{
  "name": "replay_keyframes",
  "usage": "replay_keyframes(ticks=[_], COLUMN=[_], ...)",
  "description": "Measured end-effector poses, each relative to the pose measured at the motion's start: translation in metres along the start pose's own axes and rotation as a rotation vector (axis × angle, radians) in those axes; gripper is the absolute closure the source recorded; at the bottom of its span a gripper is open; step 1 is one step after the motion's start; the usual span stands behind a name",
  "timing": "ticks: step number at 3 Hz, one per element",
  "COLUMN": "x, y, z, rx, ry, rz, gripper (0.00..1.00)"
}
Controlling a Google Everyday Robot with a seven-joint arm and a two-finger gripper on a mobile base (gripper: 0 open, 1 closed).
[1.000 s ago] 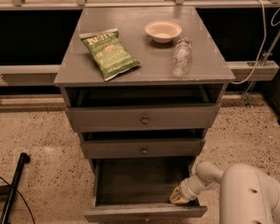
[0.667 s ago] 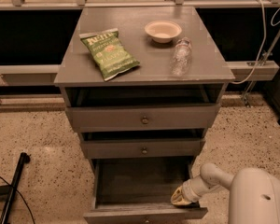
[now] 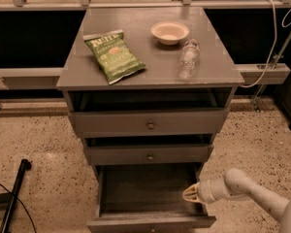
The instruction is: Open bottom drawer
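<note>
Speckled floor (image 3: 39,140) all around, dark panels behind. Far left, black pole (image 3: 14,194) slanting across the floor. On to the grey cabinet (image 3: 155,69): green chip bag (image 3: 114,56) flat on the left of its top, pale bowl (image 3: 169,32) upright further back and to the right, clear plastic bottle (image 3: 187,59) on its side just in front of the bowl, near the right edge. Below, top drawer (image 3: 111,123) and middle drawer (image 3: 116,155), each with a small round knob at centre. Lowest of all, the bottom drawer (image 3: 126,224), pulled well out, dark inside, front right at the lower edge of view. At its right side, the gripper (image 3: 191,194), yellowish tip pointing left over the drawer's inside. Clenched or released? Nearly closed; whether starting to open, cannot tell. Behind it, white arm (image 3: 252,193) reaching in from the lower right. Far right, white cable (image 3: 274,52) hanging beside the cabinet.
</note>
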State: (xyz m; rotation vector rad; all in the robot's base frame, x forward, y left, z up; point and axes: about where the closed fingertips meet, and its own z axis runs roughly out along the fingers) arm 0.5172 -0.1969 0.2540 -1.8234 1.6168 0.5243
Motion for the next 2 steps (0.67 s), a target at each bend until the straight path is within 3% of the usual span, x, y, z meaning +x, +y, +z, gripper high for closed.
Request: replay_keyframes(ticks=[1, 2], x=[-0.0136, -0.0138], y=[-0.0061, -0.0059], z=[-0.0306, -0.0331], rx=[0.067, 0.070], ry=[0.000, 0.001], rz=[-0.019, -0.018], gripper=[0.74, 0.51])
